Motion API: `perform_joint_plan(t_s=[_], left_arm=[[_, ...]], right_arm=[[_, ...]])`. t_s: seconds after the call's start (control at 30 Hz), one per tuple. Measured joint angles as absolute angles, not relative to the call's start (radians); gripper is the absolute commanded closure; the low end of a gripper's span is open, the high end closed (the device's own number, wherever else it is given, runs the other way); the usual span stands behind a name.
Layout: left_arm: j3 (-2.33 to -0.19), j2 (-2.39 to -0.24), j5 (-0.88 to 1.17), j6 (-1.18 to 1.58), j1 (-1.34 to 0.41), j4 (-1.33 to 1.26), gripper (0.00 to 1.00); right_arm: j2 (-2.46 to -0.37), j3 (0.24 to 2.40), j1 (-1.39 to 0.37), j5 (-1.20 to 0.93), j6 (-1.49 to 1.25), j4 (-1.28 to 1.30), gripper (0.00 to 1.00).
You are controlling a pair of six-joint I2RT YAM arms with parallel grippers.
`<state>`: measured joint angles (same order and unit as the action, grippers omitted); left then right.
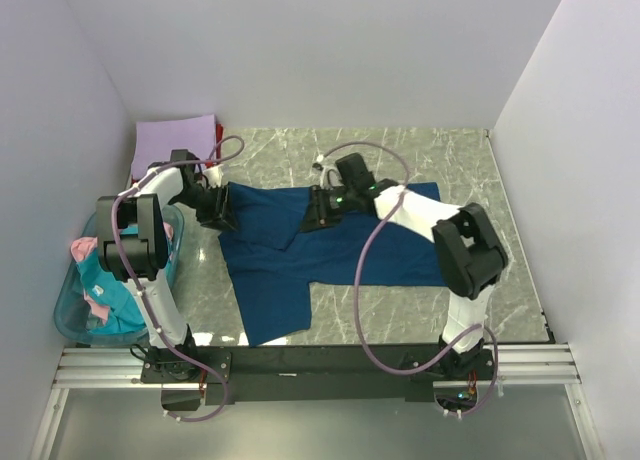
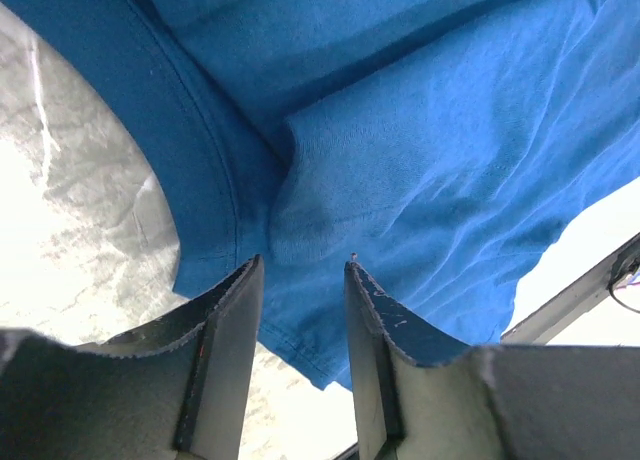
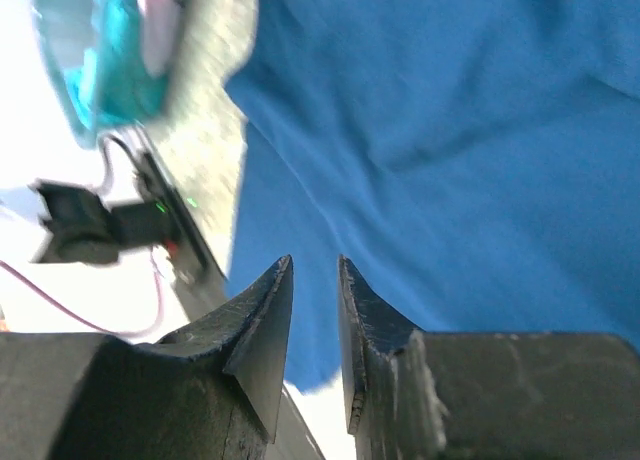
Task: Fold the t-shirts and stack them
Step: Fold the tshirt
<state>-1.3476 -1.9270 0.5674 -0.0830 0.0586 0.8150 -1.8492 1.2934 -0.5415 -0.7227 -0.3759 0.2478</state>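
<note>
A dark blue t-shirt (image 1: 330, 255) lies spread on the marble table, with part of its left side folded over and one end reaching toward the front edge. My left gripper (image 1: 215, 216) hovers at the shirt's left edge; in the left wrist view its jaws (image 2: 300, 265) stand open just above the blue cloth (image 2: 420, 130), with nothing between them. My right gripper (image 1: 318, 216) is over the shirt's upper middle; its jaws (image 3: 315, 262) show a narrow gap over blue cloth (image 3: 450, 130) and hold nothing. A lavender t-shirt (image 1: 175, 140) lies folded at the back left.
A translucent blue basket (image 1: 70, 320) at the table's left edge holds teal (image 1: 115, 295) and pink (image 1: 82, 248) shirts, blurred in the right wrist view. A red sliver (image 1: 219, 157) shows beside the lavender shirt. White walls close in three sides; the rail (image 1: 320, 365) runs along the front.
</note>
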Motion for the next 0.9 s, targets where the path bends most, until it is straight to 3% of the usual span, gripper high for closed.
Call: perform_joint_plan(t_s=[0.27,0.4,0.9], left_arm=[[-1.331,-1.931,0.574,-0.065,0.059,0.781,0.57],[-1.330,-1.945,0.578,-0.063,0.059,0.771,0.57],[-1.324,-1.955,0.583,-0.062,0.057,0.754,0.57]], right_arm=[[-1.990,1.222,-0.607,-0.666,-0.672,-0.017,0.60],[-2.001,1.183,-0.616,-0.619,-0.746,-0.048,0.51],[-2.065,1.231,-0.672,-0.494,-0.833,-0.066,0.52]])
